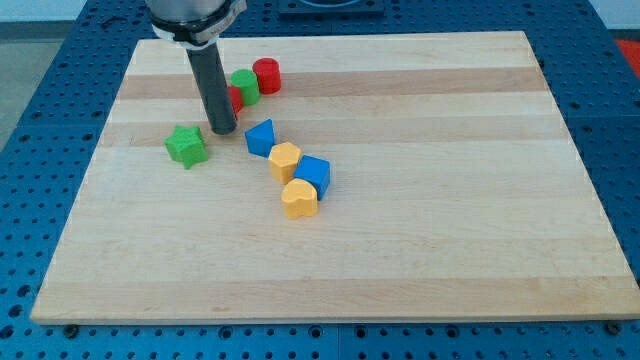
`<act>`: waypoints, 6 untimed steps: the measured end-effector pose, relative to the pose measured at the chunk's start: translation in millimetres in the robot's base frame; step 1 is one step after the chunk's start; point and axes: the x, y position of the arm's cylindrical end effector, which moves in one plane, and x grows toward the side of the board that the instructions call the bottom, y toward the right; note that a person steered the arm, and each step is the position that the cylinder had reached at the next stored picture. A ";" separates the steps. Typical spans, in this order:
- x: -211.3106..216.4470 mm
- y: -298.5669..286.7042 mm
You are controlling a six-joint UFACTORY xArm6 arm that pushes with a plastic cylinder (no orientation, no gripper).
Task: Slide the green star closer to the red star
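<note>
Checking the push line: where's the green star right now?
The green star sits in the board's upper left part, just left of and slightly below my tip. The red block partly hidden behind the rod lies up and to its right.

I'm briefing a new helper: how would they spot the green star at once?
Start at the wooden board and find the dark rod near its top left. The green star sits alone just left of my tip, spiky-edged, unlike the rounder green block farther up.

Green blocks: two, a star point(186, 146) and a cylinder point(245, 84)
Red blocks: two, a cylinder point(266, 74) and one half hidden point(235, 98)
Blue blocks: two point(261, 137) point(313, 173)
Yellow blocks: two point(285, 159) point(299, 198)
</note>
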 end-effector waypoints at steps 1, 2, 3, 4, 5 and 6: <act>23.9 0.0; 43.8 -0.9; 58.1 -16.2; 59.1 -55.4; 36.5 -81.3; -2.7 -81.8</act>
